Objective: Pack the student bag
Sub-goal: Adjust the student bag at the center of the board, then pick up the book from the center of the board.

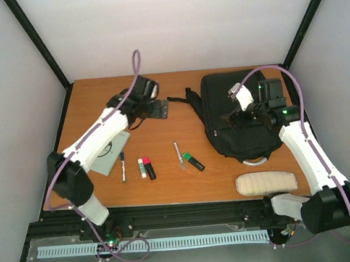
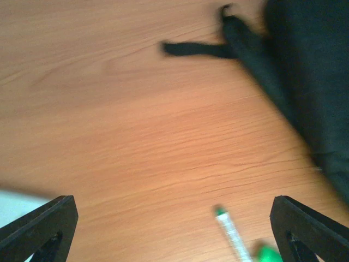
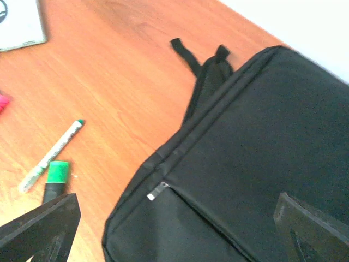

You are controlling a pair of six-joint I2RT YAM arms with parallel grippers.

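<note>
While both my jaws stand released and empty, my right gripper (image 3: 174,232) hovers over the student bag (image 1: 238,115), lying at two o'clock on the table (image 1: 186,185); my left gripper (image 2: 174,229) hangs above bare wood at eleven o'clock.

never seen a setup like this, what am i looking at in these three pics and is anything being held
Two robot arms are bolted at the near edge of a wooden table. One picture looks down from above; the other two come from cameras on each wrist. The left gripper hangs open over bare wood. The right gripper hangs open over the black student bag. Neither holds anything. On the table lie a green highlighter, a thin pen, a pink marker, a cream pouch and a pale card.
</note>
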